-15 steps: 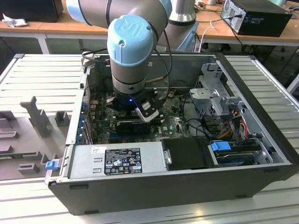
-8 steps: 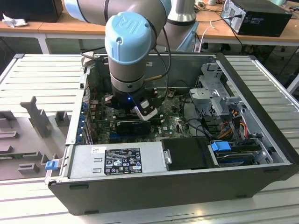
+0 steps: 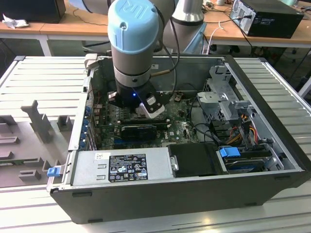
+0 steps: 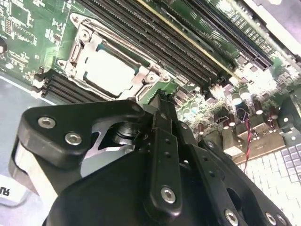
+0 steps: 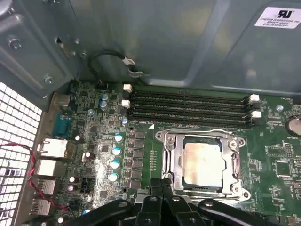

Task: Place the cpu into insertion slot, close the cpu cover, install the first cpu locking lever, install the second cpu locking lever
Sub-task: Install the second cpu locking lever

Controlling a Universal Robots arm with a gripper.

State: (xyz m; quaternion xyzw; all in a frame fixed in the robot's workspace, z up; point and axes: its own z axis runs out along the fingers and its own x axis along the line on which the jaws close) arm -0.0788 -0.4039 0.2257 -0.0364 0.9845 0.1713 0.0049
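exterior view: arm (image 3: 133,43) reaches down into open computer case (image 3: 262,160), wrist over the motherboard (image 3: 180,128) – long black graphics card (image 3: 140,130) just below it, power supply (image 3: 121,167) along the near wall.

second wrist view: gripper (image 4: 162,101) with its 2 black fingers pressed together, closed on nothing, tip just beside the insertion slot (image 4: 75,47). cpu (image 4: 108,70) lies flat in the slot, cpu cover (image 4: 143,77) down around it, chip showing through the window.

first wrist view: cpu (image 5: 203,157) seated in insertion slot (image 5: 162,155), cpu cover (image 5: 175,162) closed flat – gripper (image 5: 162,186) fingertips together at the socket's edge. memory slots (image 5: 188,108) run beside the socket.
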